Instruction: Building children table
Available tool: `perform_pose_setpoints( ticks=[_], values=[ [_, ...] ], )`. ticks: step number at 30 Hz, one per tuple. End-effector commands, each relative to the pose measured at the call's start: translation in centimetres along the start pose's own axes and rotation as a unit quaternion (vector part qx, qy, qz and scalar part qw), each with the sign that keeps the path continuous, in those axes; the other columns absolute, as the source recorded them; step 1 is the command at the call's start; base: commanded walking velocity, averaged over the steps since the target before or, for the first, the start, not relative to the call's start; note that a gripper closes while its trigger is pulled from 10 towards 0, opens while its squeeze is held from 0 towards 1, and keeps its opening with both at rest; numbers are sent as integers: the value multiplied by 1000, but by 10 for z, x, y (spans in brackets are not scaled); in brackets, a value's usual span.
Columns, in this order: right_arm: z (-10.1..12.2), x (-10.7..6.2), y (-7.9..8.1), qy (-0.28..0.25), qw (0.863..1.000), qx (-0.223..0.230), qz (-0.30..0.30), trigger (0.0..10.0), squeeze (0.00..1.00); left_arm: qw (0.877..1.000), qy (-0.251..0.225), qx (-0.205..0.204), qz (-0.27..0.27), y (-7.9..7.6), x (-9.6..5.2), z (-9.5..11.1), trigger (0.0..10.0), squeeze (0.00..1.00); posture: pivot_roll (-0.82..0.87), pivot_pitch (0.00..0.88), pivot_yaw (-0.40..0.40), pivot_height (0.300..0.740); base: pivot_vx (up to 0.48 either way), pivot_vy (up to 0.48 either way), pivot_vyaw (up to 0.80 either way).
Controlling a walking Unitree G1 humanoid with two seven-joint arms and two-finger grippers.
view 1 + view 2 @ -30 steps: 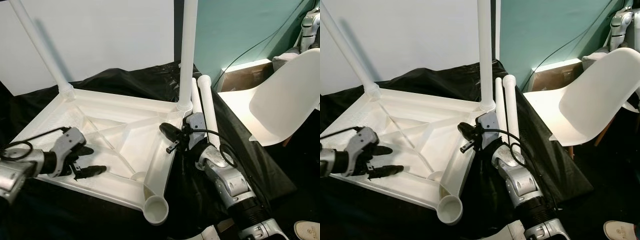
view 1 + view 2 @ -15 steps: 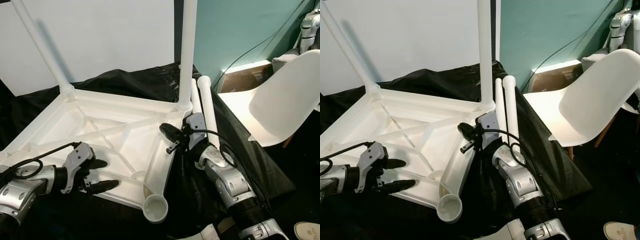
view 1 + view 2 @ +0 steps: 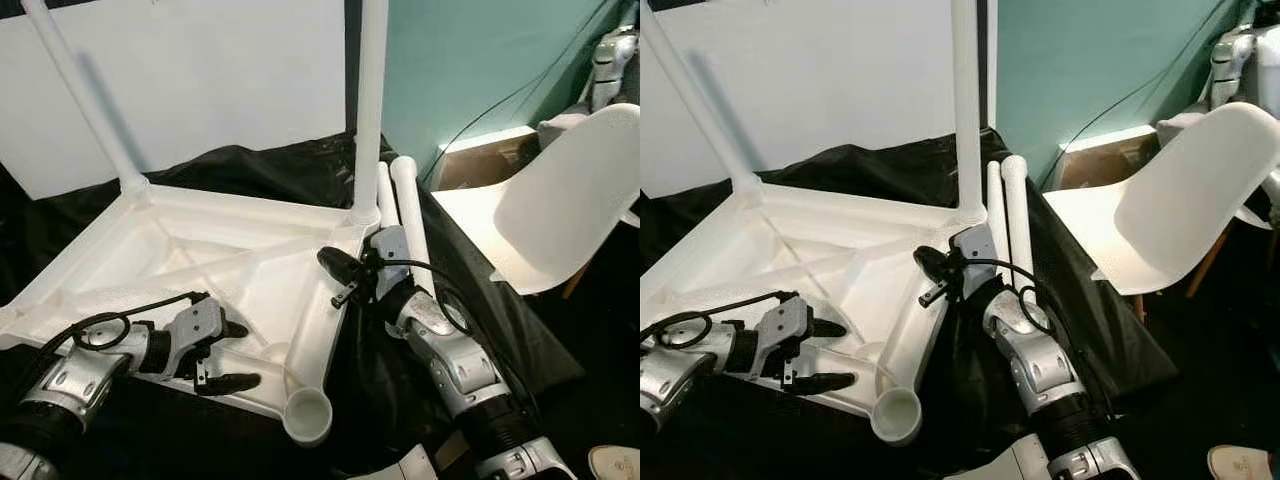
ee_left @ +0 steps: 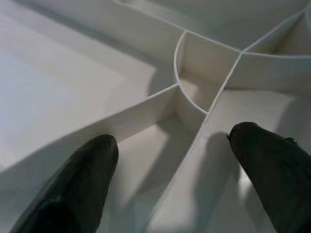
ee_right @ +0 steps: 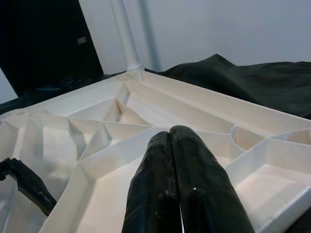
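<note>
A white plastic table top (image 3: 250,265) lies upside down on black cloth. Two white legs stand upright in its far corners, one at the left (image 3: 85,100) and one at the right (image 3: 368,110). Two loose legs (image 3: 408,215) lie on the cloth just right of the table. The near corner socket (image 3: 307,415) is empty. My left gripper (image 3: 245,354) is open over the table's near edge, just left of that socket; in the left wrist view its fingers (image 4: 92,162) straddle the ribs. My right gripper (image 3: 332,262) is shut with nothing in it, over the table's right edge.
A white chair (image 3: 560,200) stands to the right, with a cardboard box (image 3: 480,160) behind it against a teal wall. Another robot (image 3: 615,70) is at the far right. A shoe (image 3: 615,460) lies on the floor at the lower right. A white board backs the table.
My left gripper has moved right along the table's near edge toward the empty corner socket, still open. The right gripper has stayed in place.
</note>
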State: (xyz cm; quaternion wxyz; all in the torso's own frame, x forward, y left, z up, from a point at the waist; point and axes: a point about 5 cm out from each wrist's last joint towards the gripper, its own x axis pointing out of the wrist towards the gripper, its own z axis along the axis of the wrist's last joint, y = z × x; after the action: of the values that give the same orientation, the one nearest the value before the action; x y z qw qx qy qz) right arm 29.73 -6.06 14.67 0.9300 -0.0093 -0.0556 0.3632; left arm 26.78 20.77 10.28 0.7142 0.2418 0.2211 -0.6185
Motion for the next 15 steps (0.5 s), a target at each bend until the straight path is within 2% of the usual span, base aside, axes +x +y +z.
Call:
perform_pose_setpoints(
  ticks=[1,2,3,7,9,15],
  values=[
    [0,2,2,2,1000,-1,5,10000,0,998,47,-28,6,-7,9,-23,0,263,-55,0,63,740,0,0,0],
    [0,2,2,2,1000,-1,5,10000,0,998,47,-28,6,-7,9,-23,0,263,-55,0,63,740,0,0,0],
    [0,2,2,2,1000,0,4,10000,0,998,57,-30,23,-4,9,-25,0,0,-55,0,63,740,0,0,0],
    [-1,1,2,2,1000,0,2,10000,0,996,73,-27,44,1,9,-31,0,0,-56,0,64,740,0,0,0],
    [-1,1,3,2,1000,1,1,10000,0,994,75,-41,70,7,10,-33,0,0,-54,0,65,740,0,0,0],
    [-1,1,3,2,1000,2,2,10000,0,983,31,-85,159,29,9,-26,0,0,-54,0,65,740,0,0,0]
  ],
)
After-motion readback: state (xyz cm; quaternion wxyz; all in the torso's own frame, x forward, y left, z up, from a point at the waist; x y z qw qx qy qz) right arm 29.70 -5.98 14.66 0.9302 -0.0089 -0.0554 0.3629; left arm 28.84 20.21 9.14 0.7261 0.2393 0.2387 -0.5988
